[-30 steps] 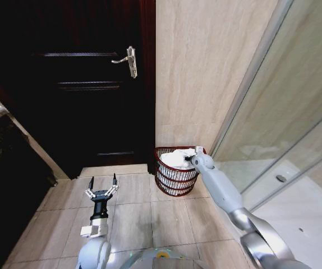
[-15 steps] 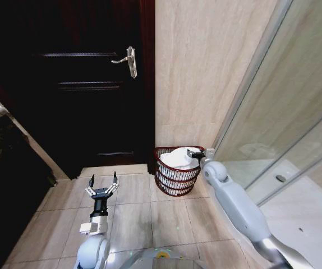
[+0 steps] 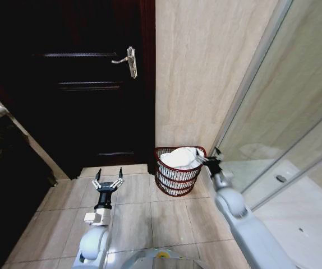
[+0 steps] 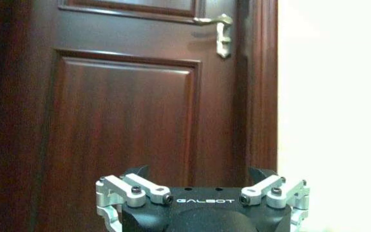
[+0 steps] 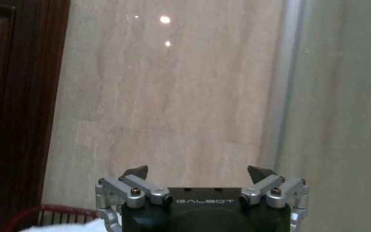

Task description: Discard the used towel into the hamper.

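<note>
The hamper (image 3: 176,178), a small round reddish-brown wicker basket, stands on the tiles against the beige wall beside the door. The white towel (image 3: 179,157) lies heaped inside it, above the rim. My right gripper (image 3: 210,156) is open and empty, just right of the hamper's rim and pointing at the wall. In the right wrist view the hamper's red rim (image 5: 50,210) and a bit of towel (image 5: 76,226) show at the lower corner. My left gripper (image 3: 107,182) is open and empty, held low over the floor left of the hamper, facing the door.
A dark wooden door (image 3: 88,84) with a metal handle (image 3: 128,60) is straight ahead. A glass shower partition (image 3: 284,129) runs along the right. A dark counter (image 3: 4,168) sits at the left. Beige floor tiles (image 3: 150,218) lie open in front.
My right arm has drawn back from over the hamper to its right side, its gripper now empty and off the towel. The left gripper shifted slightly right.
</note>
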You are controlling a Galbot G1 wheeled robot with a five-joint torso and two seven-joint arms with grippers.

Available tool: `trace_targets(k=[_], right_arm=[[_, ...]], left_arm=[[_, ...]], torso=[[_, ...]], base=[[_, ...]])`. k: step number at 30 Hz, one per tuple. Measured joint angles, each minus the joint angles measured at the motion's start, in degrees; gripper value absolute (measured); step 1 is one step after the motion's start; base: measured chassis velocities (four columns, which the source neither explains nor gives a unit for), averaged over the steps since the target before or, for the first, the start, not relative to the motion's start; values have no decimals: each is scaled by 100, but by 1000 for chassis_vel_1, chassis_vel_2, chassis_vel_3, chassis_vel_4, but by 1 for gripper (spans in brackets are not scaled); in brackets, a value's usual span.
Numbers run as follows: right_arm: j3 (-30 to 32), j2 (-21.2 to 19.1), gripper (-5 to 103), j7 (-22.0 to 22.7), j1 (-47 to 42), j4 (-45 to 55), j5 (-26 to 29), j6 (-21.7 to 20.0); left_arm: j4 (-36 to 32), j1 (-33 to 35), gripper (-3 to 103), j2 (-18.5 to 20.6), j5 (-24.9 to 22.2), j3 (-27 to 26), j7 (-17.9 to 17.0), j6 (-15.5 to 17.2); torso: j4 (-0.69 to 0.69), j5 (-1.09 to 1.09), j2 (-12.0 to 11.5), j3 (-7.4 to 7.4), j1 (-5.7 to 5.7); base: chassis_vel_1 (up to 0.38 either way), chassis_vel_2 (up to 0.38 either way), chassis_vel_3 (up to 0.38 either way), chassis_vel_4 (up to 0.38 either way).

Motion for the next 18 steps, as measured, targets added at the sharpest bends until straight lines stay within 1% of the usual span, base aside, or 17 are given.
trace_targets(k=[1, 2, 5, 6, 8, 9, 10, 12, 18], right_arm=[[187, 142, 100, -111, -237, 117, -30, 62], [187, 142, 100, -111, -237, 117, -30, 62], [548, 561, 100, -357, -741, 394, -186, 257], [548, 561, 100, -357, -741, 394, -186, 257], [663, 981, 100, -465, -1123, 689, -287, 340], [666, 1092, 100, -482, -1200, 773, -310, 342], [666, 1092, 100, -482, -1200, 773, -310, 342], [610, 1302, 100, -498, -1282, 926, -407, 339], [572, 1318, 100, -502, -1361, 1033, -458, 330]], left_arm=[[-33, -23, 100, 77, -85, 23, 49, 101], [-33, -23, 100, 77, -85, 23, 49, 101], [-78, -105, 100, 260, -289, 122, 115, 303], [-78, -105, 100, 260, -289, 122, 115, 303], [-141, -162, 100, 296, -320, 182, 129, 406], [-191, -137, 100, 286, -318, 186, 129, 433], [-191, -137, 100, 286, -318, 186, 129, 433], [-365, 71, 100, 204, -233, 143, 95, 493], [-474, 267, 100, 128, -147, 122, 56, 474]], torso=[[-1, 1, 0, 0, 0], [-1, 1, 0, 0, 0], [0, -1, 0, 0, 0], [0, -1, 0, 0, 0], [-1, -1, 0, 0, 0], [0, -1, 0, 0, 0], [0, -1, 0, 0, 0], [1, 0, 0, 0, 0], [3, 0, 0, 0, 0]], base=[[0, 0, 0, 0], [0, 0, 0, 0], [0, 0, 0, 0], [0, 0, 0, 0], [0, 0, 0, 0], [0, 0, 0, 0], [0, 0, 0, 0], [0, 0, 0, 0], [0, 0, 0, 0]])
